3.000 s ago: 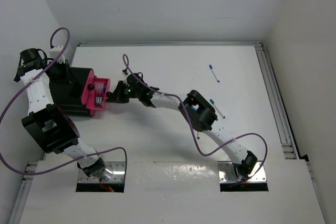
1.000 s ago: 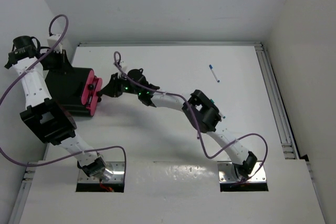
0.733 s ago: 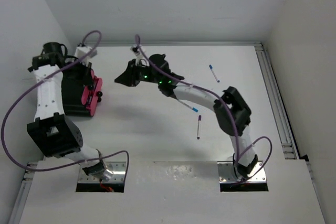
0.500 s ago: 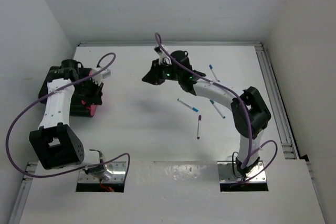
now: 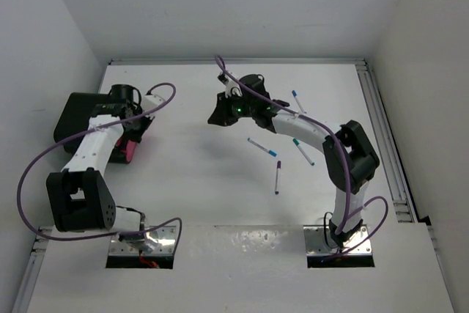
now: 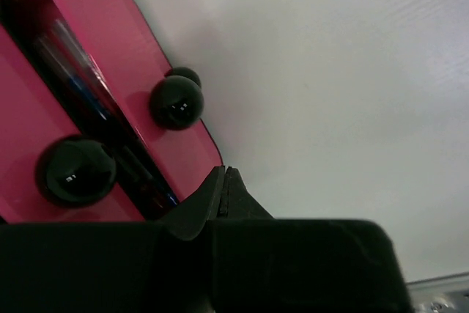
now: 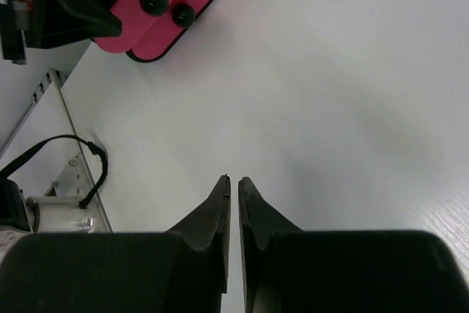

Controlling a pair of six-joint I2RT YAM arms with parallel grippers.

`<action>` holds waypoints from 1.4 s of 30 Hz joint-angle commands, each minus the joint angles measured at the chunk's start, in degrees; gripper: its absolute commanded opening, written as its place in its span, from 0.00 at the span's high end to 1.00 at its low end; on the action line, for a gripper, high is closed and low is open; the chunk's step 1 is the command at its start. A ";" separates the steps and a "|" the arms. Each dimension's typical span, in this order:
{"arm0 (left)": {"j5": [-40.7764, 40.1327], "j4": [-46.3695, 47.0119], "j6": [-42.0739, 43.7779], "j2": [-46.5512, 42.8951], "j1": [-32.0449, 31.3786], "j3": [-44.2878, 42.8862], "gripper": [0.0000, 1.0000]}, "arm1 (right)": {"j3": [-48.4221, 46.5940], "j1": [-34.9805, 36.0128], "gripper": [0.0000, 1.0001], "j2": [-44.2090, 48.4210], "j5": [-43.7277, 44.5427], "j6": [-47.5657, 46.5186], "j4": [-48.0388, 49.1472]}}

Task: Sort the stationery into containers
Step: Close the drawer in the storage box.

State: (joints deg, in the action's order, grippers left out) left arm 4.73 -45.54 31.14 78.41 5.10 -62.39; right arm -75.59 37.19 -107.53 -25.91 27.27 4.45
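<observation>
Far left I see the matte black box (image 5: 77, 111). The glossy magenta tray (image 6: 157, 42) sits at its right side, and the stored pens (image 6: 73, 82) lie along the tray's length. My left gripper (image 6: 223, 179) is pinched tight and empty, just beside the tray's rim. My right gripper (image 7: 234, 181) hangs over mid-table, all but closed on nothing. To its right, slim white loose pens (image 5: 261, 146) lie scattered, mostly diagonal. The purple-capped pen (image 5: 278, 177) runs nearly straight toward me.

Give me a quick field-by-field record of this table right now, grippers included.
left gripper: shut, empty, close to pink tray
right gripper: nearly closed, empty, over bare table
pink tray contents: pens
black box: next to tray, contents not visible
loose pens: four, on table right of centre
</observation>
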 commanded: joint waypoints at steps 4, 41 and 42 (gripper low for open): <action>-11.22 7.39 -2.66 3.41 -3.34 1.31 1.00 | -2.89 -1.50 0.94 -0.67 -1.16 0.42 0.21; -40.07 23.66 4.90 3.15 -12.22 10.98 0.94 | -3.33 -3.00 0.95 -0.23 -1.25 -0.02 -0.58; -39.98 23.31 4.73 3.15 -12.31 10.97 0.93 | -3.25 -2.91 0.95 -0.32 -1.33 0.07 -0.58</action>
State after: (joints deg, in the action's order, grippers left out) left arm -32.67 -24.10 34.92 83.88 -6.66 -51.75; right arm -76.42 34.30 -107.74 -26.24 27.42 2.70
